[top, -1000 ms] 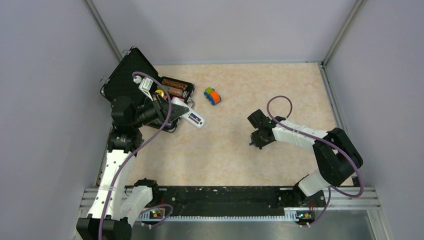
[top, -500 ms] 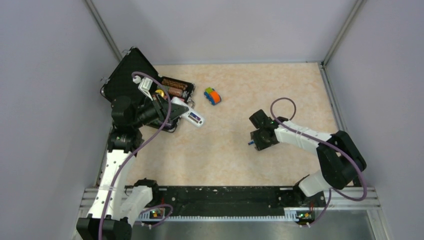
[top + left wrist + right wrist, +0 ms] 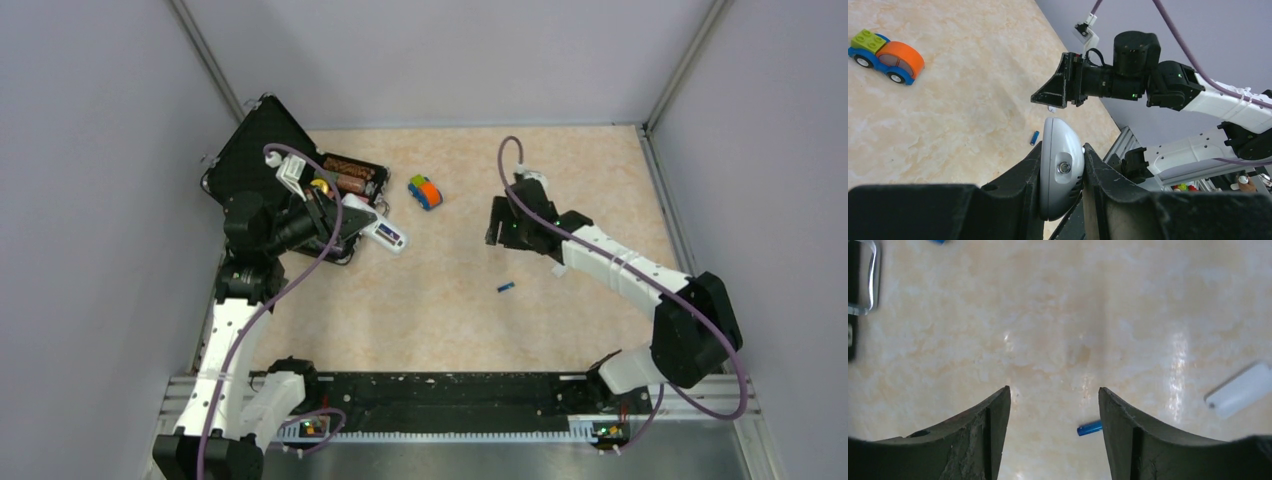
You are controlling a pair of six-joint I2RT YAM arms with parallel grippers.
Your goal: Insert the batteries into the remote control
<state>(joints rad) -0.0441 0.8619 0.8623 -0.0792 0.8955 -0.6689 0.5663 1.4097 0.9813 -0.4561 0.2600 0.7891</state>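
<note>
Left gripper clamped on remote control; right gripper released, empty.

Top view: the left gripper (image 3: 352,222) grips the remote control (image 3: 390,237), at 7 o'clock from the toy car (image 3: 425,191). The right gripper (image 3: 497,226) is spread, with one blue battery (image 3: 506,288) on the table (image 3: 420,320) at 6 o'clock from it.
Left wrist view: both fingers (image 3: 1023,172) press the remote control's (image 3: 1060,175) sides.
Right wrist view: jaws apart, nothing between; the battery (image 3: 1090,428) lies at 5 o'clock, a white flat piece (image 3: 1243,390) at 3 o'clock.

bright, even overhead light; soft shadows; white glare streaks on the glossy table (image 3: 1058,315).
</note>
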